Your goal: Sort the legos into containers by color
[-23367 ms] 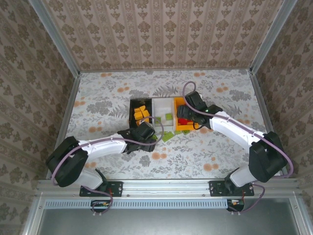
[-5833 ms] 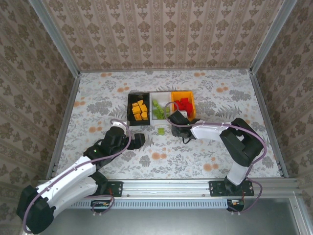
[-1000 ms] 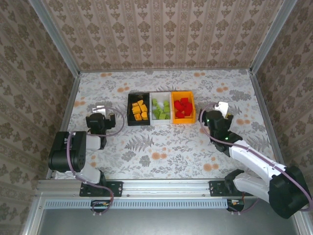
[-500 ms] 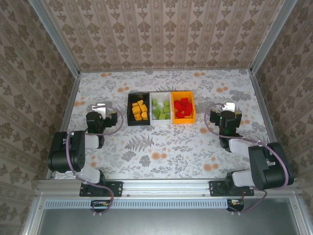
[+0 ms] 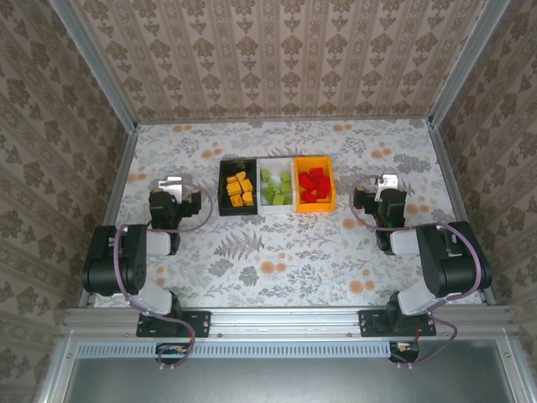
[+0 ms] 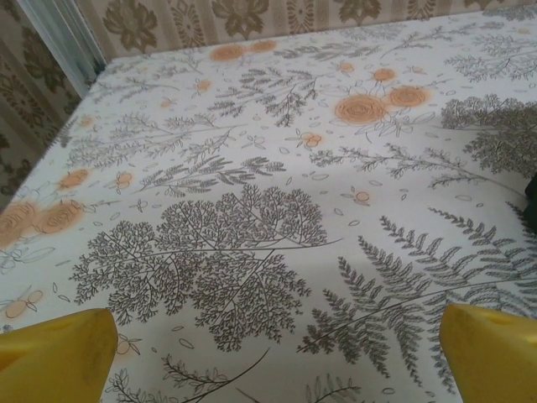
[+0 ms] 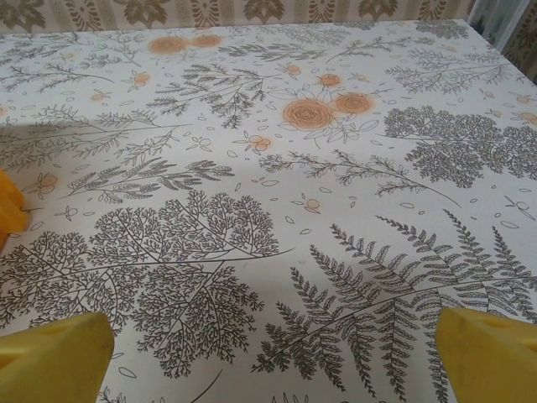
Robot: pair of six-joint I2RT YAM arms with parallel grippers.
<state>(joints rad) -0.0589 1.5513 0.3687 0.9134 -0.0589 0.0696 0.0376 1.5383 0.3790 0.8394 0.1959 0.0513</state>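
Three bins stand side by side mid-table in the top view. The black bin [image 5: 221, 190] holds orange-yellow legos [image 5: 241, 188]. Light green legos [image 5: 275, 188] lie in the white bin [image 5: 278, 209], and red legos [image 5: 314, 184] fill the orange bin [image 5: 332, 186]. My left gripper [image 5: 173, 200] rests folded back left of the bins, well apart from them. My right gripper [image 5: 383, 200] rests the same way on their right. Both are open over bare cloth, with the left gripper's [image 6: 273, 361] yellow fingertips [image 6: 59, 351] wide apart and the right gripper's [image 7: 268, 361] fingertips [image 7: 54, 357] likewise.
The floral tablecloth [image 5: 277, 260] lies bare around the bins. Patterned walls close in the back and sides. A corner of the orange bin [image 7: 8, 210] shows at the right wrist view's left edge, and a dark edge of the black bin [image 6: 531, 197] at the left wrist view's right edge.
The right arm has drawn back and folded toward the right over the last few seconds. The left arm has drawn back toward the left. The green brick seen loose on the cloth earlier is off the cloth.
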